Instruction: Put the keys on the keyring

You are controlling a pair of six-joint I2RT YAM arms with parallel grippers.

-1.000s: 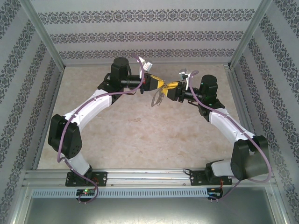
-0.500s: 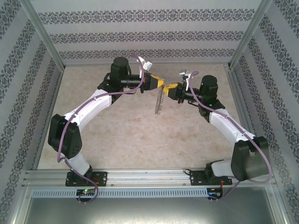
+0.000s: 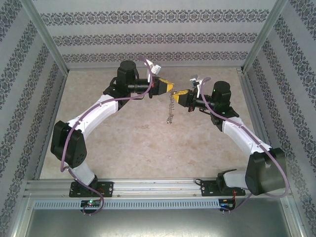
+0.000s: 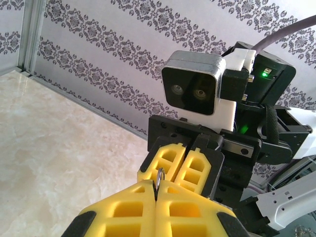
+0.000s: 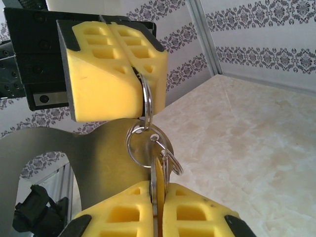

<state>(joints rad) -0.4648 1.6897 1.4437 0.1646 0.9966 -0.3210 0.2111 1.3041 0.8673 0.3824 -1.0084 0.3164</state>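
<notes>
My left gripper and right gripper meet tip to tip above the back of the table. The left gripper is shut on a thin steel ring. That ring links through a second ring to the keyring, a flat dark grey loop. The keyring hangs straight down below the pads, its fringe of pale bits showing. The right gripper is shut on the key, whose yellow head shows as a sliver between the pads beside a thin metal edge.
The marble-patterned table lies well below both grippers. Patterned walls with metal corner posts close in the back and sides. An aluminium rail carries both arm bases at the near edge.
The right gripper has closed onto the key. The keyring, tilted between the grippers before, has swung down and now hangs straight. The left gripper has stayed shut and still.
</notes>
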